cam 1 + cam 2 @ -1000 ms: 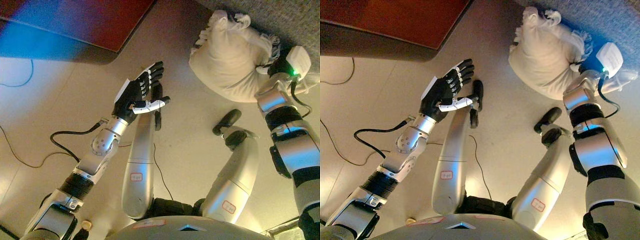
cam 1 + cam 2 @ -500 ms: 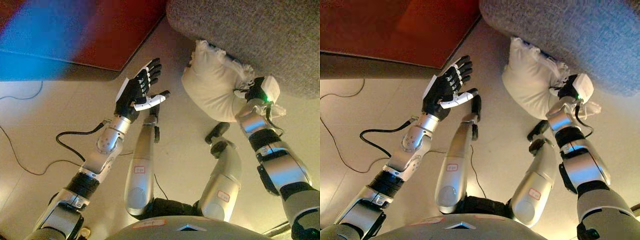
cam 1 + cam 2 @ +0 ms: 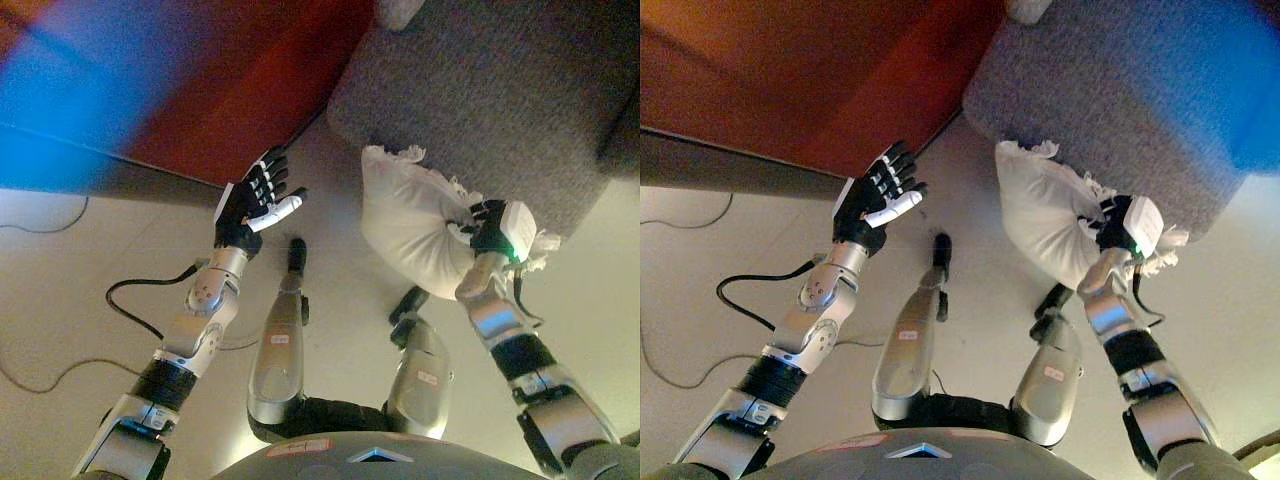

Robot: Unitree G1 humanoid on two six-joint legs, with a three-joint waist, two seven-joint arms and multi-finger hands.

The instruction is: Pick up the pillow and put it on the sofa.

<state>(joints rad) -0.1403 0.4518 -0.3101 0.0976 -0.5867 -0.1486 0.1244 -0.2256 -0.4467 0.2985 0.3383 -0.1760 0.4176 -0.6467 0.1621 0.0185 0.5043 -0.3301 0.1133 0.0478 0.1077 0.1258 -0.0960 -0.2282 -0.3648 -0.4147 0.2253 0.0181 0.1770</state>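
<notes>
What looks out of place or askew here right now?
Nothing is spilled or damaged. The cream fringed pillow hangs bunched and slanted from the right hand, in front of the grey fabric sofa, not yet resting on it. The left hand is open, holding nothing.

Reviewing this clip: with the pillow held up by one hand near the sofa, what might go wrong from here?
The right hand grips the pillow by one bunched end, so most of it hangs free; it may slip out. The pillow hangs at the sofa front edge, not over the seat, so it may catch there. The open left hand gives no support.
</notes>
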